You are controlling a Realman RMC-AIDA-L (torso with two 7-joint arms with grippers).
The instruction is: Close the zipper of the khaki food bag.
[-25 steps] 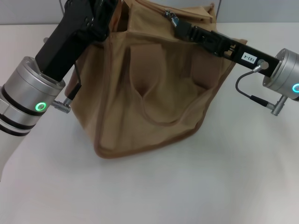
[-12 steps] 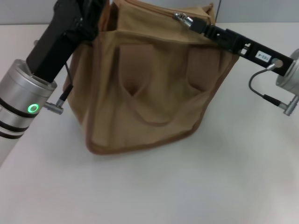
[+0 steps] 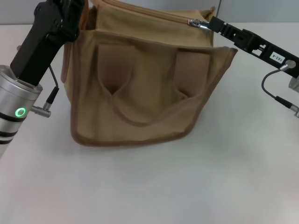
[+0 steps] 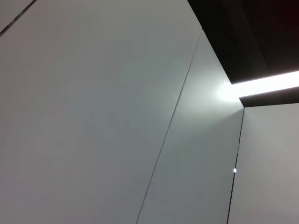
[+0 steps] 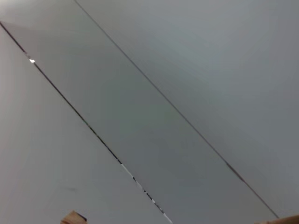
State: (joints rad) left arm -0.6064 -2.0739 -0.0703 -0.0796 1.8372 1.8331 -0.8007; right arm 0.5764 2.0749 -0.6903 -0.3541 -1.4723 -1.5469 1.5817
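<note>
Right claw (image 3: 209,22) pinched shut on the zipper (image 3: 195,22) pull.
Left claw (image 3: 77,14) at the khaki food bag (image 3: 145,79) corner, grip hidden; white tabletop (image 3: 163,186) below.

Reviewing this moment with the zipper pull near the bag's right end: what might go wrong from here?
1. The right end effector meets only the small silver pull tab; that thin hold may slip off before the zipper is fully shut.
2. The left end effector is at the bag's far top corner, largely hidden. If that hold gives, the soft bag may drag across the table rather than the slider moving.
</note>
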